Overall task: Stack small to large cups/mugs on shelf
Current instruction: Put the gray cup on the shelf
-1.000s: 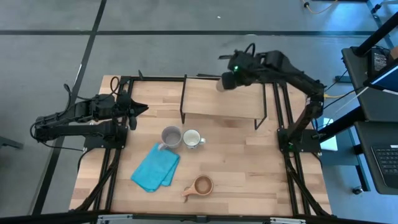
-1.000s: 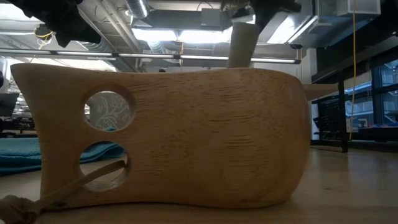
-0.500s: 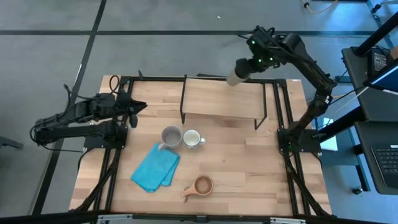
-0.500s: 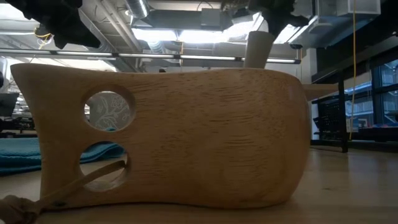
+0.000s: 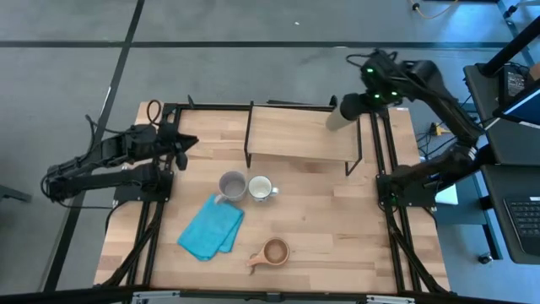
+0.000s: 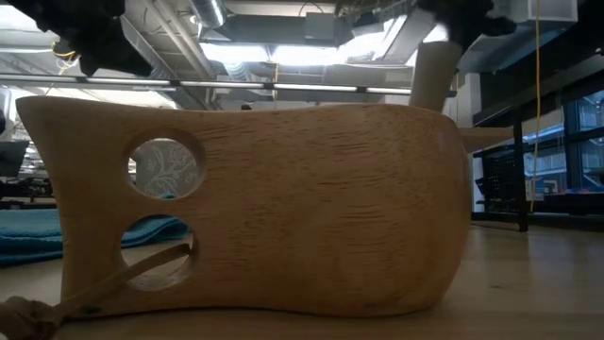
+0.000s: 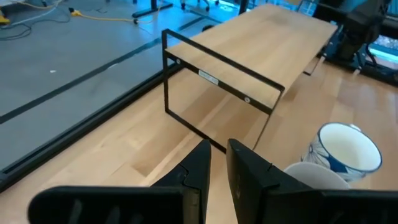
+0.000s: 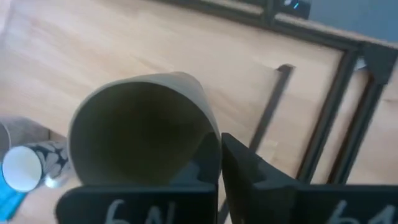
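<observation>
1. The right gripper [image 5: 356, 105] holds the olive-green tumbler [image 5: 339, 116] in the air over the shelf's [image 5: 299, 133] right end, at about 2 o'clock from the desk [image 5: 337, 228] centre; its jaws are clamped on the wall at the rim.
2. The tumbler is tilted, its long axis slanting, base down toward the shelf and mouth up at the wrist; it is plain, handleless and slightly tapered.
3. The grey mug [image 5: 231, 186] and the white mug [image 5: 261, 188] stand touching at the desk centre, mouths up.
4. The brown wooden cup [image 5: 272, 252] stands at 6 o'clock, handle to 8 o'clock, beside the blue cloth [image 5: 211, 228].
5. The left gripper [image 5: 187, 144] waits at 9 o'clock, jaws narrow, empty.
</observation>
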Robot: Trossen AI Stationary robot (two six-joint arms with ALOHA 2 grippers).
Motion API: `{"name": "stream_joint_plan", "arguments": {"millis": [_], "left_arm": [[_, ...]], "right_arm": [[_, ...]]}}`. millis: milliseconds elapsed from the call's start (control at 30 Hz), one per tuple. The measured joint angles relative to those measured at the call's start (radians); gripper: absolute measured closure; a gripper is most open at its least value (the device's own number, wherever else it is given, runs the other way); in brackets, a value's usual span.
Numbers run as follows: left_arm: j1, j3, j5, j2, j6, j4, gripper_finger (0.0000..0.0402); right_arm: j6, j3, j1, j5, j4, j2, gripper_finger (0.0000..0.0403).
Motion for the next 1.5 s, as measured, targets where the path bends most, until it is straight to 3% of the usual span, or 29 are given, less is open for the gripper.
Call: {"name": "stream_joint_plan", "arguments": {"millis": [300, 633, 1500], "left_arm": [[0.055, 0.0, 0.023, 0.0, -0.002, 0.032, 0.0355], [0.084, 0.0, 0.026, 0.0, -0.054, 0.038, 0.0355], [0.086, 0.0, -0.011, 0.005, -0.056, 0.066, 0.0355]], "right_arm": [[-0.046, -0.004, 0.015, -0.005, 0.001, -0.045, 0.0394], [-0.119, -0.165, 0.015, -0.041, -0.003, -0.053, 0.0394], [-0.152, -0.132, 0.008, -0.015, 0.0, -0.056, 0.0385]]}}
